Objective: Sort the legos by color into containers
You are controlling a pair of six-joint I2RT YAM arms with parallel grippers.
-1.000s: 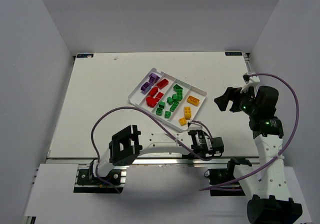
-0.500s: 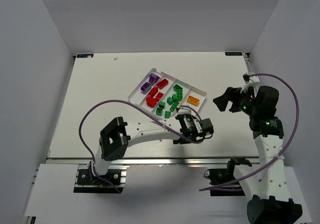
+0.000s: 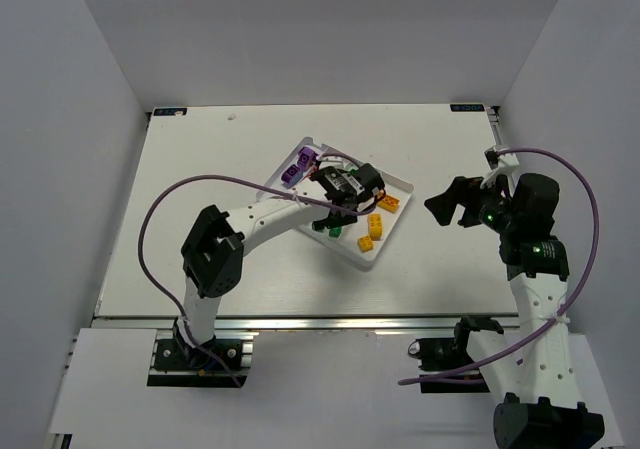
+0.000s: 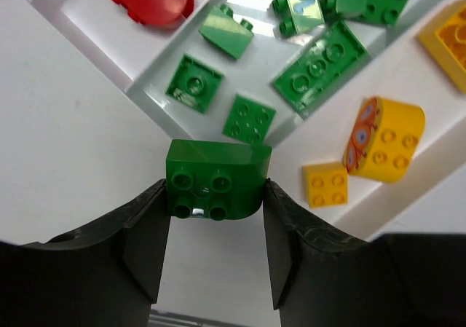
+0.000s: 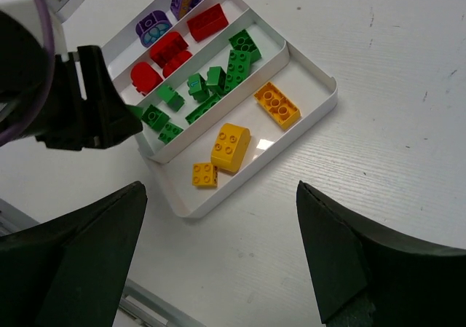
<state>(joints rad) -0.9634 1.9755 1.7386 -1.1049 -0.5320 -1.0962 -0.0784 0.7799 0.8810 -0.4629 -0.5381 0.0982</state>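
Green brick: being gripped on both sides between the closed-in fingers of the left gripper, studs facing the wrist camera, hanging over the near end wall of the tray at its green compartment.

Tray: lying skewed on the worktop, right of centre and toward the far edge. Its four compartments are holding purple bricks, red bricks, green bricks and yellow bricks.

Right gripper: hovering near the worktop's right edge, jaws spread wide, carrying nothing.
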